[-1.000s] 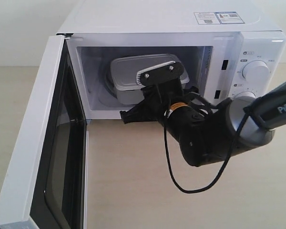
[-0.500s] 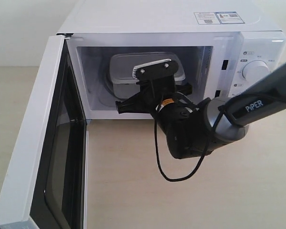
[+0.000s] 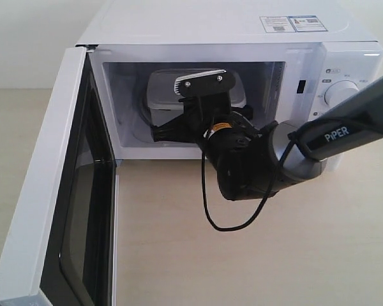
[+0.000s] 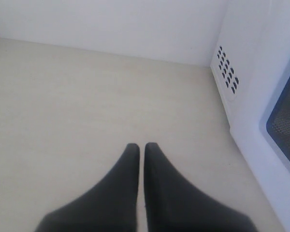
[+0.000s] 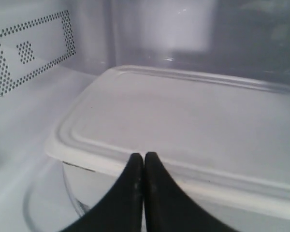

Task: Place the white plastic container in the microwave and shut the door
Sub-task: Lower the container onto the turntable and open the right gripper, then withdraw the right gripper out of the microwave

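Starting nearest with the door, standing wide open on the left and turning its dark window and black inner frame toward the bare table. Off to one side, hovering low over that same table beside a white vented panel: the left end effector, pinching its two dark fingers together with only a hairline slit between them and carrying nothing. Moving farther in, trailing a loop of black cable beneath the right arm, reaching in from the right across the front of the microwave. Poking through the doorway next: the right end effector, squeezing fully closed with its fingertips pressing flat against each other, gripping nothing and sitting right at the near rim of the lid. Lying just beyond those tips, inside the cavity on the glass turntable: the white plastic container, resting level with its lid on. Ending at the perforated side wall and the rear of the cavity, with a round dial showing on the front panel at right and stickers sitting on the top.
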You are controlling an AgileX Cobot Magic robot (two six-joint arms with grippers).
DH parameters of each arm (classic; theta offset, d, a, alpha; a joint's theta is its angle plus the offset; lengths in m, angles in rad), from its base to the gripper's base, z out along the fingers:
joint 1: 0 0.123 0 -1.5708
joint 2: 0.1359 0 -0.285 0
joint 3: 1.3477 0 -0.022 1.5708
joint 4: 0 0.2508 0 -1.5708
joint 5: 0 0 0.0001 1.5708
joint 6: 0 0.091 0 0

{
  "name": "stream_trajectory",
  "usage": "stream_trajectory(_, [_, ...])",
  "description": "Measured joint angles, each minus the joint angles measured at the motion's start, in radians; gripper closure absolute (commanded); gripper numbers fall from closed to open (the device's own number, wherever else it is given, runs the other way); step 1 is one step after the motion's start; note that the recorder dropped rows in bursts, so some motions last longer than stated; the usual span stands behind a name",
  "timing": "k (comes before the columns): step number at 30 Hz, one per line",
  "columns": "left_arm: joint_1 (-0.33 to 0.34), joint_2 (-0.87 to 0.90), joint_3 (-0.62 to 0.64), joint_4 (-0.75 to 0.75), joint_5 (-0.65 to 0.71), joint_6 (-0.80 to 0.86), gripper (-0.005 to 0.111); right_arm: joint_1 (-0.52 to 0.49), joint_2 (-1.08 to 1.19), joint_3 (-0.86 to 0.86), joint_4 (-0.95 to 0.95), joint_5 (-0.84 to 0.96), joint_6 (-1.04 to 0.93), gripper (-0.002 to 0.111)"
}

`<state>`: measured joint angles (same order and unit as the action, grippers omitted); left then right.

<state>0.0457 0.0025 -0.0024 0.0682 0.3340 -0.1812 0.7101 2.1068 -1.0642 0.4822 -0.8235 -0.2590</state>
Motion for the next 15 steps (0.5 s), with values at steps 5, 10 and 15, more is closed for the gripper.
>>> stream_trajectory(5, [0.000, 0.000, 0.000, 0.000, 0.000, 0.000, 0.102, 0.016, 0.000, 0.000, 0.046, 0.003, 0.000, 0.108])
stream_trajectory(10, [0.000, 0.000, 0.000, 0.000, 0.000, 0.000, 0.102, 0.063, -0.002, 0.008, 0.127, 0.003, -0.081, 0.108])
stream_trajectory(15, [0.000, 0.000, 0.000, 0.000, 0.000, 0.000, 0.102, 0.158, -0.038, 0.116, 0.207, -0.151, -0.165, 0.108])
